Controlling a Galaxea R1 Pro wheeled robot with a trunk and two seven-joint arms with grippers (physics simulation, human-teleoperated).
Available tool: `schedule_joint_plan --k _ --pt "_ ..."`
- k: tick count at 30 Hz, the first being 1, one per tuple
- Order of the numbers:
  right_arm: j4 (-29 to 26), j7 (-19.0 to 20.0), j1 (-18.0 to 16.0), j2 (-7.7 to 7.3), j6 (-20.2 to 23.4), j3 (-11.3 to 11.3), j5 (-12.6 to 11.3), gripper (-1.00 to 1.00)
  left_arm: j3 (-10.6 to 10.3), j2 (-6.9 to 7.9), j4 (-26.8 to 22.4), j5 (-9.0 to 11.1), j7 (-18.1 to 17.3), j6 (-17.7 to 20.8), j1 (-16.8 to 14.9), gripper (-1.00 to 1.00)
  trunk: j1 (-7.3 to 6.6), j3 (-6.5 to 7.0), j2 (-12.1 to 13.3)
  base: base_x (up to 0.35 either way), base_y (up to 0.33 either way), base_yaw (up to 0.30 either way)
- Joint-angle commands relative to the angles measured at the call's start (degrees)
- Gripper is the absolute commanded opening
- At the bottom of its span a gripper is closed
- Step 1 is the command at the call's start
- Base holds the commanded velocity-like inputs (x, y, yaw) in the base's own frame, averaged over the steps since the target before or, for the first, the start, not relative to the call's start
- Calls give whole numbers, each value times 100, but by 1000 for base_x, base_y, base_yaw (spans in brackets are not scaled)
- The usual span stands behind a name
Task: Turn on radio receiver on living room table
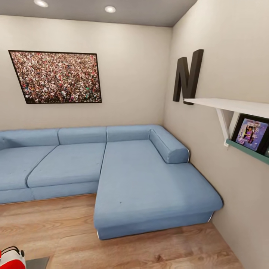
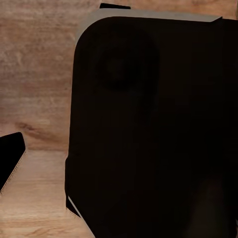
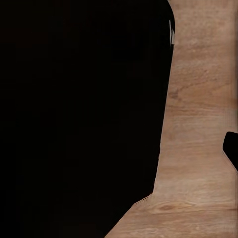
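Radio (image 1: 11, 258) peeks in low at the desk (image 1: 37, 262) corner, blue sofa (image 1: 123, 175) ahead; either tool's state, can't tell.

A small rounded red radio receiver with white sides and a thin dark wire handle (image 1: 11, 257) showed at the head view's lower left corner, cut off by the frame edge. It stood on a corner of the grey table top (image 1: 37, 263). Around them lay the living room's light wood plank floor (image 1: 149, 250) and its long blue sectional sofa (image 1: 142, 179).
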Motion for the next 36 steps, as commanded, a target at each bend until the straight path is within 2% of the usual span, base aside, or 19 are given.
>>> schedule_joint_plan --k 1,10,36 --pt "0 0 0 -1 -1 0 0 100 1 2 0 0 0 -2 0 100 0 0 0 323 0 0" --pt "0 -7 0 -4 -12 0 0 100 5 6 0 1 0 -50 0 100 0 0 0 267 0 66" --pt "0 -7 0 -5 -21 0 0 100 6 -1 0 0 0 -54 0 100 0 0 0 8 0 292"
